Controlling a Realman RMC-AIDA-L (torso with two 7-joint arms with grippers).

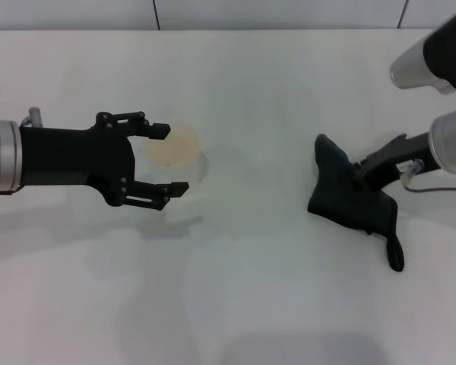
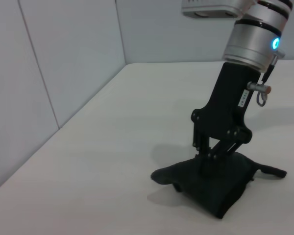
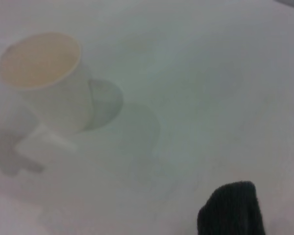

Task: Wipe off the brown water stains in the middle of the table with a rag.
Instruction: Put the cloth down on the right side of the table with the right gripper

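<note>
The rag [image 1: 348, 204] lies dark and bunched on the white table [image 1: 235, 296] at the right, its narrow tail pointing toward the front edge. My right gripper [image 1: 357, 176] stands down on it, fingers pinched into the cloth; the left wrist view shows this gripper [image 2: 208, 164] on the rag [image 2: 220, 191]. A corner of the rag [image 3: 230, 208] shows in the right wrist view. My left gripper [image 1: 169, 158] is open at the left. No brown water stain shows in any view.
A white cup [image 1: 175, 148] with a beige-tinted round mouth stands below and just beyond my left gripper's open fingers; it also shows in the right wrist view [image 3: 44, 83]. A grey panel wall [image 2: 49, 73] runs along the table's far edge.
</note>
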